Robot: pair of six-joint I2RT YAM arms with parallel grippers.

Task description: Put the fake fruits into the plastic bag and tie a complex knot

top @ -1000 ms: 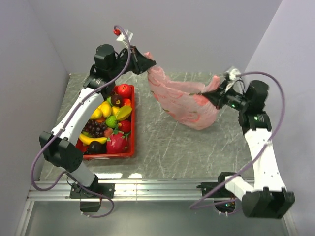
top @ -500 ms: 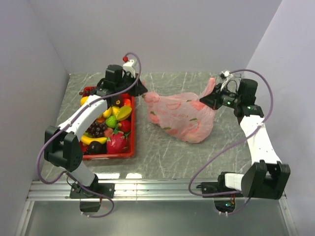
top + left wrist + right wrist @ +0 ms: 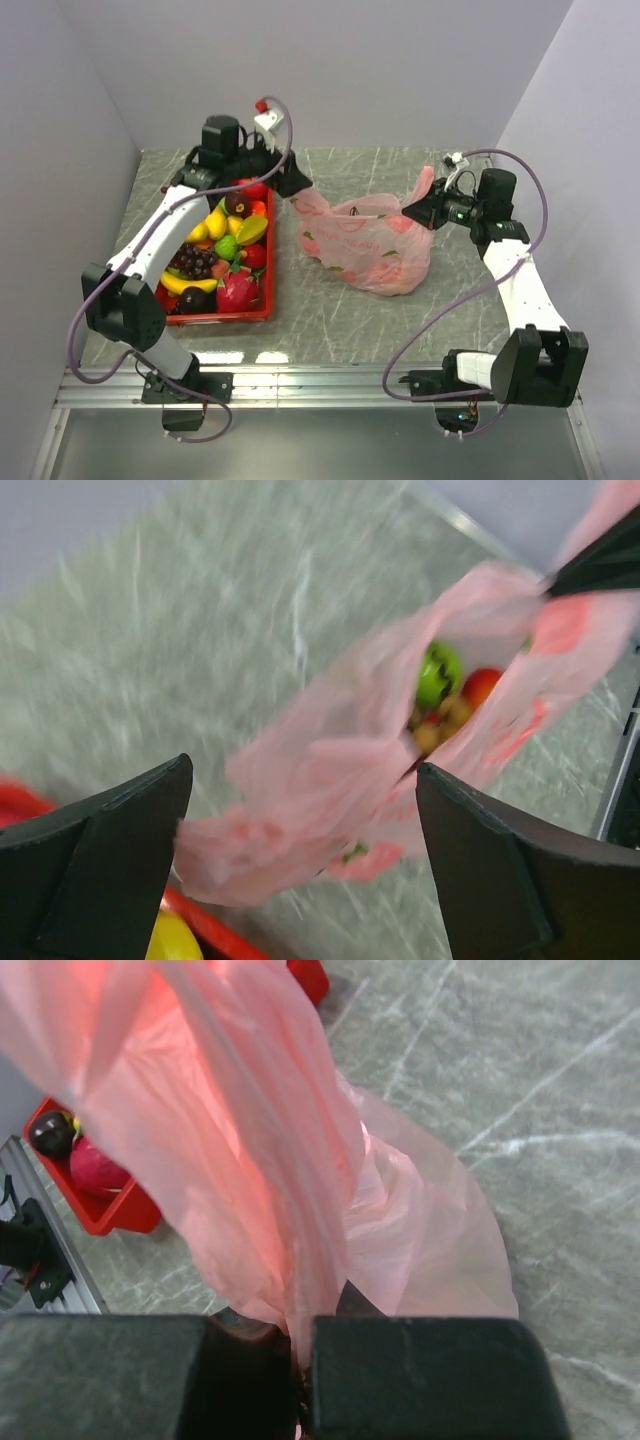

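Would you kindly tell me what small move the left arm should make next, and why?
Probably swing the left gripper, open and empty, over the bag toward its held end, to work on the bag: some fake fruits lie inside, and the right gripper pinches the plastic bag by its edge.

I see thin crinkly translucent film on the plastic bag (image 3: 368, 248), glossy plastic fake fruits (image 3: 222, 248), a smooth marbled surface (image 3: 330, 305)

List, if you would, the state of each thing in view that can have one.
plastic bag: lying on the table, mouth open, not knotted
left hand: open at the bag's mouth, gripping nothing
right hand: shut on a gathered end of the bag
fake fruits: most in the tray, a few inside the bag
red tray: heaped with fruit
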